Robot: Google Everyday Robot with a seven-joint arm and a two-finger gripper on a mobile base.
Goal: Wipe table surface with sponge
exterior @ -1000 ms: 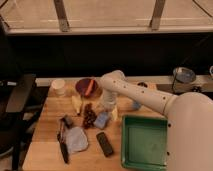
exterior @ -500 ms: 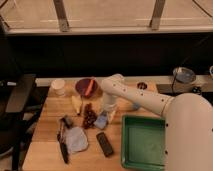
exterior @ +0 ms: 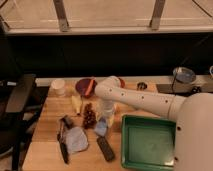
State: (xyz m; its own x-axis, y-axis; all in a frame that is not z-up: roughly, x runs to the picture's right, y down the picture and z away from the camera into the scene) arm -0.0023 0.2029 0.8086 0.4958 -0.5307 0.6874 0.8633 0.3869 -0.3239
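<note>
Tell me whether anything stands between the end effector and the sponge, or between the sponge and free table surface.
Nothing visible separates the end effector from the sponge; it is shut just above it. On the table surface, a dark red cluster lies close left, a black bar in front, the green tray right.

Nothing written can be read here: no label, brand, number or sign on the white arm [exterior: 145, 100], the green tray [exterior: 150, 146], the black bar [exterior: 105, 149] or the counter [exterior: 50, 116]. The gripper [exterior: 103, 124], jaws closed just above the sponge [exterior: 101, 130] mid-counter, bears no legible mark.
</note>
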